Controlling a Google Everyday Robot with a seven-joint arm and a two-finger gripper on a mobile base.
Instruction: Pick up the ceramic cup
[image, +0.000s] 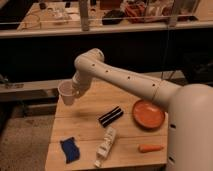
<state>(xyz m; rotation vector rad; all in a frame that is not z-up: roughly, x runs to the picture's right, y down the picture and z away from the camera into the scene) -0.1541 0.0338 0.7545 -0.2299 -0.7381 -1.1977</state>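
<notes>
The ceramic cup (66, 93) is small, pale and white-pinkish with a round rim. It is upright at the far left corner of the wooden table (85, 129) and appears to be held well above it. My gripper (75, 90) is at the end of the white arm, right against the cup's right side, and is closed on it. The arm reaches in from the right, over the back of the table.
A wide orange dish (148, 113) sits at the right. A black striped object (110, 116) lies mid-table. A white tube (105, 146), a blue cloth (70, 149) and a carrot (150, 148) lie near the front. A dark shelf and railing stand behind.
</notes>
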